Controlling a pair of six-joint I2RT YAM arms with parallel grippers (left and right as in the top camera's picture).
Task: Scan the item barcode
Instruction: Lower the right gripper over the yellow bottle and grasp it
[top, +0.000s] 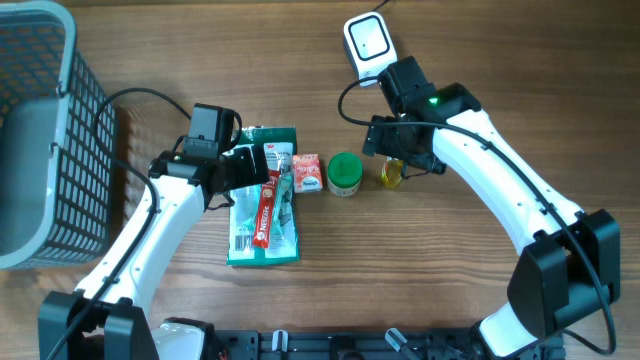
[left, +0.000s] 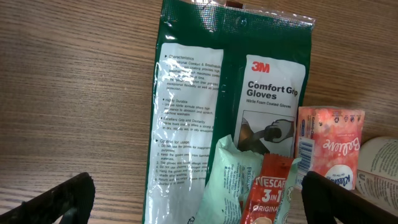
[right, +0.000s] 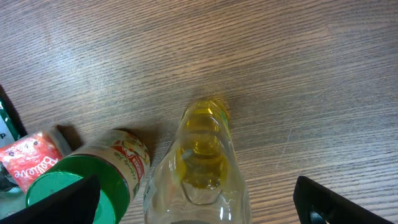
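Oil bottle (right: 202, 155) is framed by the wide-spread right gripper (right: 199, 202), glove pack (left: 217, 93) by the equally spread left gripper (left: 199, 205); scanner (top: 368, 42) at 12 o'clock is shown overhead only.

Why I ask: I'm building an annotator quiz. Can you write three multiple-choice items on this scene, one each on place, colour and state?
1. Where does the mesh basket stand? A) far left B) centre C) far right
2. What colour is the jar lid? A) red B) green C) blue
3. How is the right claw? A) shut on the jar B) open over the bottle of yellow liquid C) out of view
Key: A, overhead shows it at the left; B, the lid is green; B, its fingers stand wide, clear of the bottle.
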